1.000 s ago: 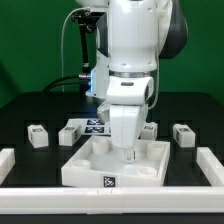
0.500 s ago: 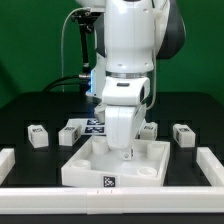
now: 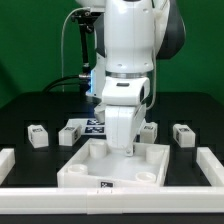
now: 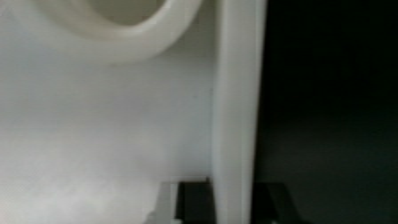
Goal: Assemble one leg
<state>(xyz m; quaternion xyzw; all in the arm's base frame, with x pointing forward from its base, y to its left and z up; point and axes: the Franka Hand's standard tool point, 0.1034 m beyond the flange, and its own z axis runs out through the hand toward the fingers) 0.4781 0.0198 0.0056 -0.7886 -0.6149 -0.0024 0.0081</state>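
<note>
Arm [image 3: 130, 60]: white, fills the middle of the exterior view. Its top is cut off by the frame, and it hides the middle of the tray's far side.

Tray [image 3: 85, 168]: large white square piece with raised corners, lying flat below the arm. There is a small tag on its near wall, too small to read. The wrist view shows only a blurred stretch of its floor [image 4: 89, 130], one upright wall and part of a round corner socket [image 4: 116, 20], which is cut off at the frame edge.

White rails: one on each side of the tray, on the exterior view's left [image 3: 12, 160] and right [image 3: 208, 165]. Both run out of frame.

Marker board [image 3: 92, 125]: beyond the tray's far side, partly hidden behind the arm.

Legs: four small white blocks in a row beyond the tray's far side, none touching it.
- outer-left leg [image 3: 38, 135]: in full view.
- inner-left leg [image 3: 70, 132]: in full view.
- inner-right leg [image 3: 150, 130]: partly covered by the arm.
- outer-right leg [image 3: 183, 133]: in full view.

Gripper [image 3: 131, 150]: down at the tray's far wall. In the wrist view [image 4: 237, 203] the dark fingertips [image 4: 192, 203] sit against either face of that wall, pinching it. Only the tips show.
</note>
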